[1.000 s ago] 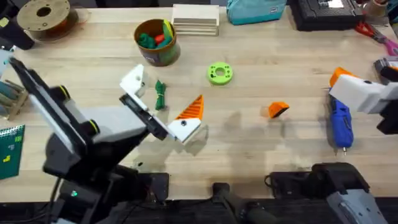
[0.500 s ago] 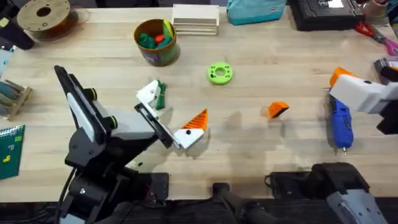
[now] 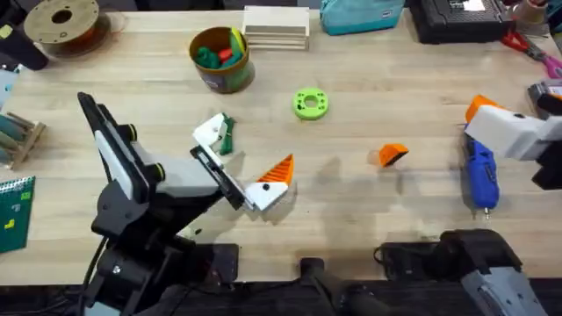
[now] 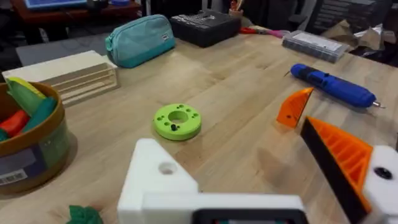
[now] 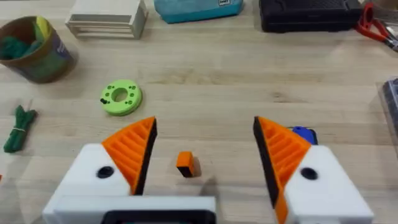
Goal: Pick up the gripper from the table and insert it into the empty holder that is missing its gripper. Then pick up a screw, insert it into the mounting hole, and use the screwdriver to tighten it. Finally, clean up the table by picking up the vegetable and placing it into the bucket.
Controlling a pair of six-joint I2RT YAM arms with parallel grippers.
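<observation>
Wooden tabletop (image 3: 369,211): loose orange gripper (image 3: 392,154) at centre-right, untouched.
Rigid, light, slick plastic; grasp its thick end. Right gripper (image 5: 205,163) gapes wide; left gripper (image 3: 235,156) likewise, one mount bare.

The table (image 3: 386,211) is pale matt wood with visible grain. The gripper (image 3: 392,154) looks like matt orange plastic, the screwdriver (image 3: 480,175) glossy blue plastic (tip darker), the holder (image 3: 211,132) smooth white plastic.

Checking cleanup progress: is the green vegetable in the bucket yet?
Not yet. The vegetable lies on the table, apart from the bucket.
</observation>
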